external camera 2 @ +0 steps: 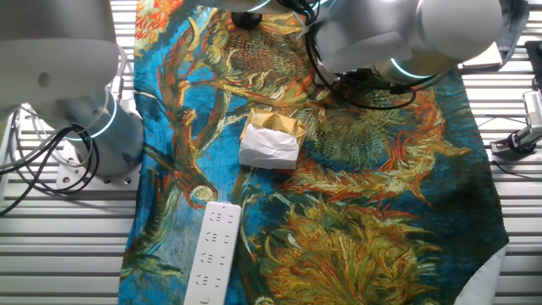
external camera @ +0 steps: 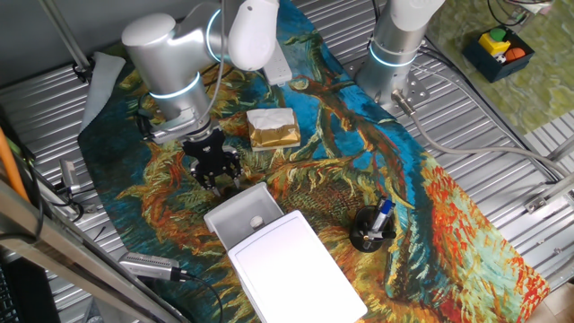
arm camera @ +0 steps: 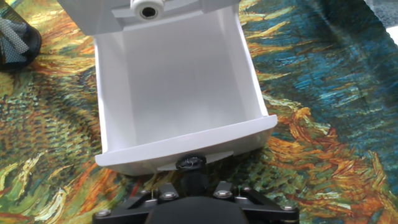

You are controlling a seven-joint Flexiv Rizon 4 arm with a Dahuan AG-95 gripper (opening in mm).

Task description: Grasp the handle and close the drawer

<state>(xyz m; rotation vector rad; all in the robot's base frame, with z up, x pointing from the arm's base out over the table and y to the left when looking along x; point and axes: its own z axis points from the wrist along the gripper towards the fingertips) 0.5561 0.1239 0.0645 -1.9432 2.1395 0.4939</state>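
Note:
The white drawer [external camera: 240,213] stands pulled out of its white flat-topped box [external camera: 296,269], empty inside. In the hand view the drawer [arm camera: 180,81] fills the middle, with its small black knob handle [arm camera: 190,163] on the near front wall. My gripper [external camera: 224,186] is at the drawer's front edge. In the hand view my gripper [arm camera: 190,177] shows by the knob, its jaws partly open. The drawer is out of the other fixed view.
A tan-and-white block [external camera: 273,128] lies on the painted cloth behind the drawer and also shows in the other fixed view [external camera 2: 271,140]. A black mesh pen cup [external camera: 372,229] stands right of the box. A white power strip [external camera 2: 213,252] lies on the cloth.

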